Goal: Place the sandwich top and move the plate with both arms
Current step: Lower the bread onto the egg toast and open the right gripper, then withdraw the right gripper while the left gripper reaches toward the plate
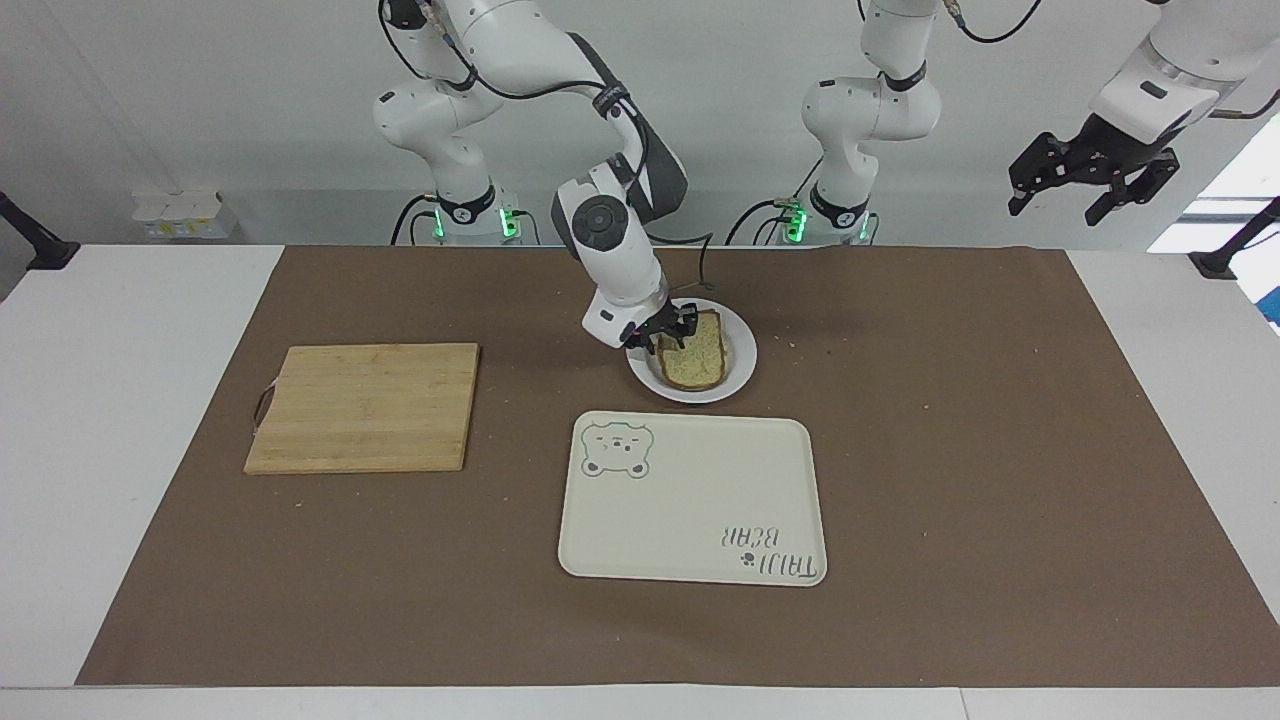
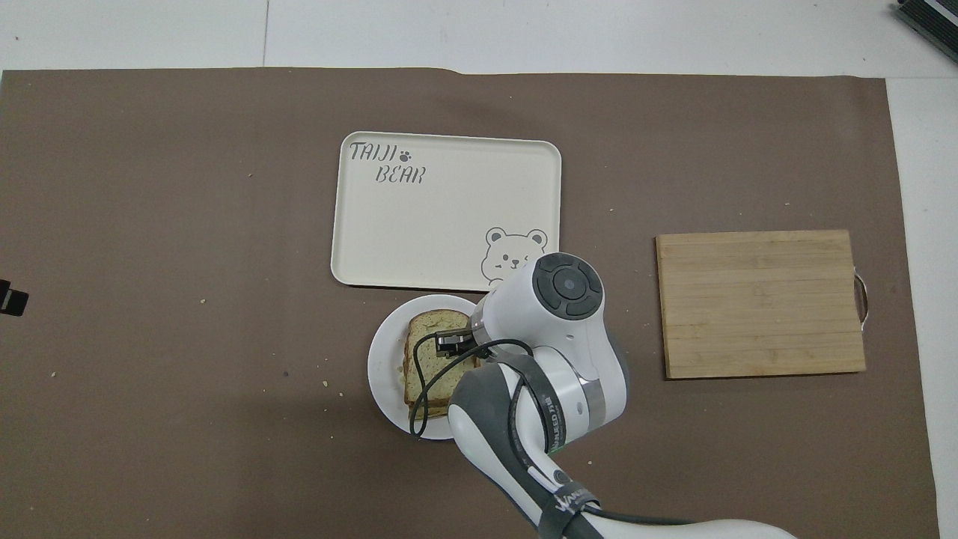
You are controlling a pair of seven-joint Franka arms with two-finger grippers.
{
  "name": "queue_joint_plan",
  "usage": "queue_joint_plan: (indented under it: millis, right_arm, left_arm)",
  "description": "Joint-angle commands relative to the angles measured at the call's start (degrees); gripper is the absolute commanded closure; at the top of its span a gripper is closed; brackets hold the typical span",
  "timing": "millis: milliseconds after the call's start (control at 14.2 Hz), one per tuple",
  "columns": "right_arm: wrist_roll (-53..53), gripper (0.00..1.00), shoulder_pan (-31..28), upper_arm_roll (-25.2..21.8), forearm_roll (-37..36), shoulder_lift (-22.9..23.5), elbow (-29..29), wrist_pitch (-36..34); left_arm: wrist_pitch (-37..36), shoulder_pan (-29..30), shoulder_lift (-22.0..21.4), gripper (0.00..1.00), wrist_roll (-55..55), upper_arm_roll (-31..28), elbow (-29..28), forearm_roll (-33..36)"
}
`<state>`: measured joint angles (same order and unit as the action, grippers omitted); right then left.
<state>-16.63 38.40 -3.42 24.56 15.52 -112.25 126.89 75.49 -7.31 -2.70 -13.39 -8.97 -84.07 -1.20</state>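
The wooden cutting board (image 1: 365, 407) lies well apart from the right gripper (image 1: 672, 327), toward the right arm's end of the table, with nothing on it. The right gripper sits low at the edge of the sandwich top (image 1: 694, 352), its fingers parted on either side of that edge; whether they touch the bread cannot be made out. In the overhead view the arm's wrist covers the gripper and one side of the plate (image 2: 385, 367). The sandwich top lies flat on a lower slice, of which only a thin crust edge shows, and the stack rests on the plate directly under the right gripper. The cream bear tray (image 1: 690, 500) lies just beside the plate, farther from the robots. The left gripper (image 1: 1085, 178) waits raised above the left arm's end of the table, fingers spread, holding nothing.
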Motion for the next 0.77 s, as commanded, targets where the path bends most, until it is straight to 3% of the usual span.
queue_joint_plan:
  millis: [0,351,702]
  right_arm:
    - [0.28,0.00,-0.87,-0.44,0.49,0.21,1.24,0.99]
    - [0.81,0.00,-8.68,-0.54,-11.26,-3.47,2.48,0.12]
    - [5.79,0.00,-18.26,-0.62,-12.60,-6.47,3.52,-1.89]
  left_arm:
    - [2.11,-0.95,-3.36,0.00,0.30,-0.35,-4.78,-1.08]
    - [5.62,-0.69,-5.11,0.00,0.03,-0.35,-8.81,-5.65]
    - [14.05,-1.04,-13.46,0.00,0.12,-0.26,-26.55,-13.90]
